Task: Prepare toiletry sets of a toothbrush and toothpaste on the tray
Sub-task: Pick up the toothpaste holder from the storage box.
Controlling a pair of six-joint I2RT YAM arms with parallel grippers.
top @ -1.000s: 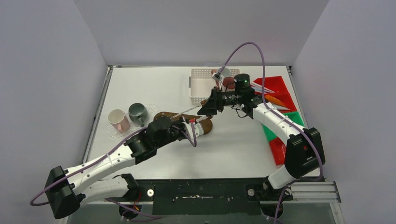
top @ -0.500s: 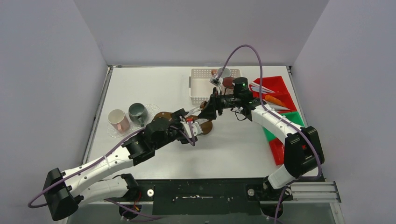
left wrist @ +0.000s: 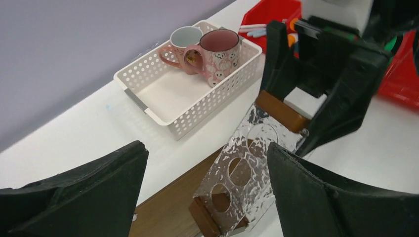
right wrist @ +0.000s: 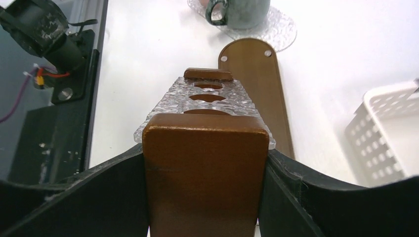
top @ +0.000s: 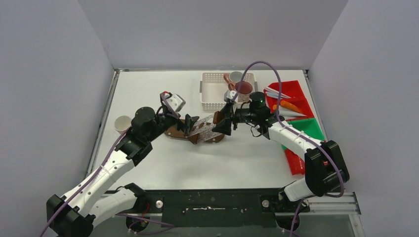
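A clear textured holder with round holes and wooden end blocks lies tilted over the oval wooden tray. My right gripper is shut on its near wooden block. My left gripper hangs open above the holder's other end, touching nothing. A maroon mug and a white mug with a pink handle stand in the white basket. The dark green mug stands beyond the tray. The pinkish-white mug peeks out beside my left arm. Toothbrushes and tubes lie in the red bins.
Red bins and green bins line the right side of the table. A clear textured coaster lies under the green mug. The table's front edge and dark base plate show in the right wrist view.
My left gripper has opened, let go of the holder's end and drawn back up and to the left. The right gripper has come down slightly and turned, still holding the holder.
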